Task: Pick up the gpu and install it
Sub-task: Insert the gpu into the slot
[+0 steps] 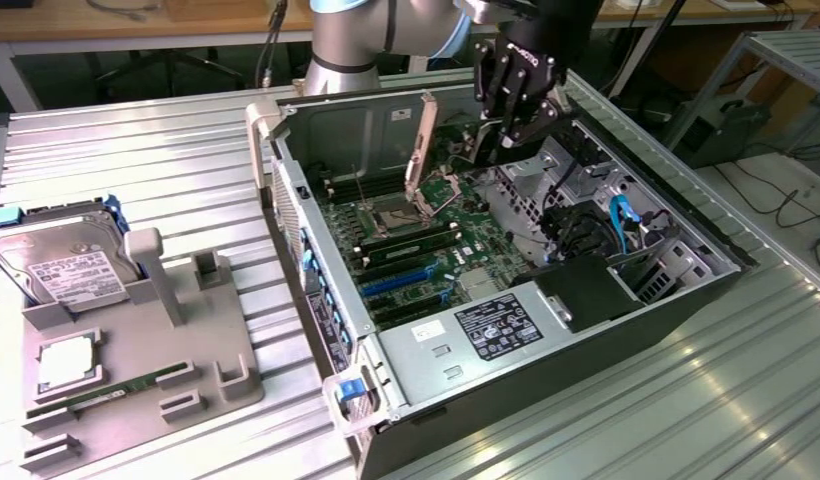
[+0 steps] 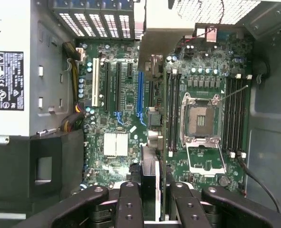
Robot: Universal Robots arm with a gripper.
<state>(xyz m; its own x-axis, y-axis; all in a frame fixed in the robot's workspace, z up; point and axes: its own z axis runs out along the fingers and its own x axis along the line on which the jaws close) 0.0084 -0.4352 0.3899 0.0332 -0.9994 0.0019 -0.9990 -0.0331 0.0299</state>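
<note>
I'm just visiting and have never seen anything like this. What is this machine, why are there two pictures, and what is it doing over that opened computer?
The grey and blue column is a robot arm, and the black claw at its end is its gripper. One picture comes from a camera standing off the arm; the other from a camera on its wrist, looking down past the black fingers into the computer case, which lies open on a metal table. You see the green motherboard inside. The gripper is closed on the gpu, a thin card seen edge-on, held above the board. On the exterior view's left, a grey holder carries a hard drive and a RAM stick.
</note>
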